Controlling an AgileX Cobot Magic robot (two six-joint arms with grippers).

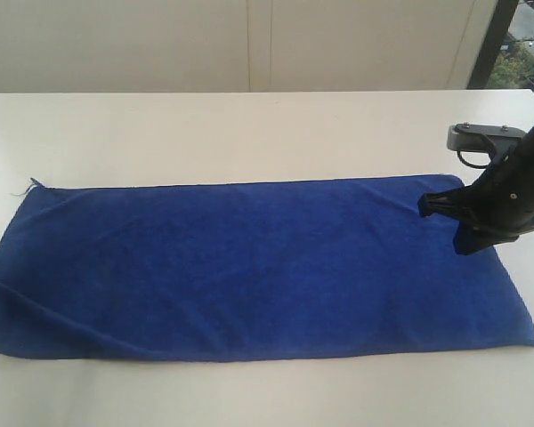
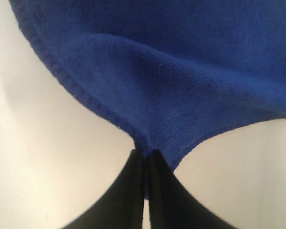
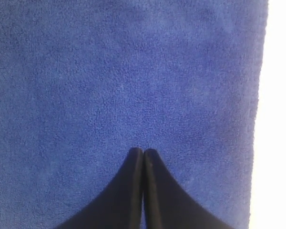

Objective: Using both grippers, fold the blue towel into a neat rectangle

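- The blue towel (image 1: pixel 249 267) lies spread lengthwise on the white desk (image 1: pixel 249 133), with a loose thread (image 1: pixel 21 189) at its far left corner.
- The left gripper (image 2: pixel 145 153) is pressed together on the towel's hemmed edge, pinching cloth that bunches toward the jaws (the near left end looks rumpled).
- The right gripper (image 3: pixel 143 150) is pressed together too, with its tips above the towel near the far right corner; I cannot tell whether it has caught any cloth.
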